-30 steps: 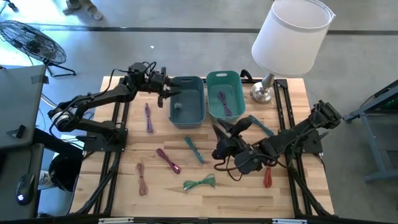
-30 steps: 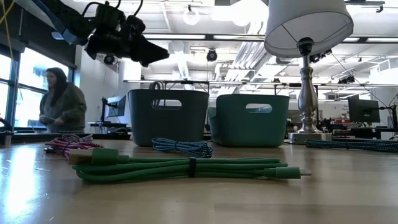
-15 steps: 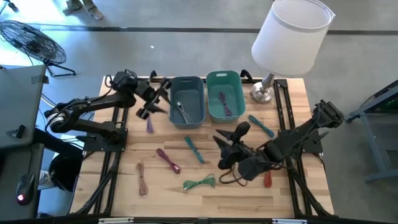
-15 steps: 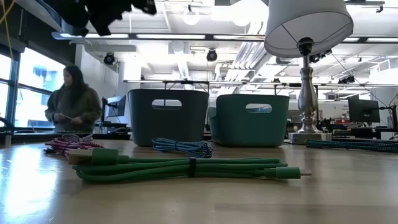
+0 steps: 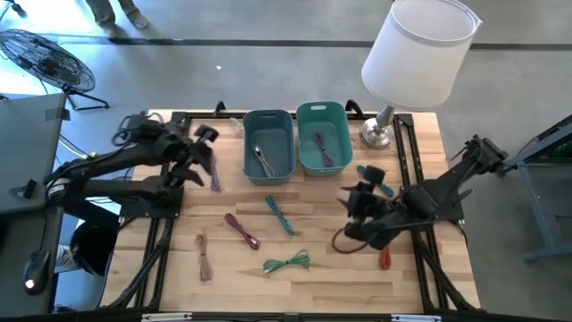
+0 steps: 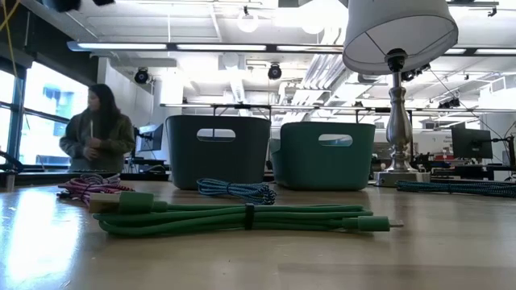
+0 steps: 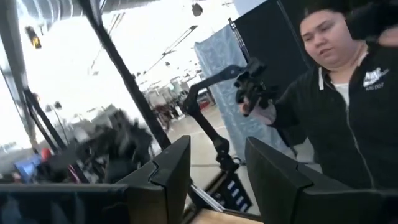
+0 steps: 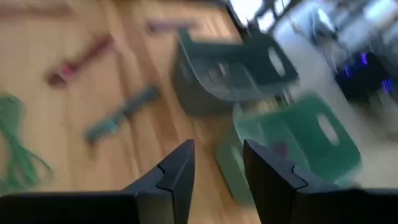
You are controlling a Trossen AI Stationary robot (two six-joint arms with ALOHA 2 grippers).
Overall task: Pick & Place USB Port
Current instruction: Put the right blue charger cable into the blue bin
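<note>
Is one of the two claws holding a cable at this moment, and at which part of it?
No, nothing is held. The left claw and the right claw both stand open with an empty gap between the fingers.

We're in a big open lab: exposed white ceiling pipes and lights (image 6: 250,20), a row of computer monitors (image 6: 472,143), and a person standing by the window (image 6: 97,129).

Wooden table (image 5: 429,277), bins (image 5: 268,170), lamp (image 5: 379,132), cables (image 5: 286,263) (scattered)
</note>
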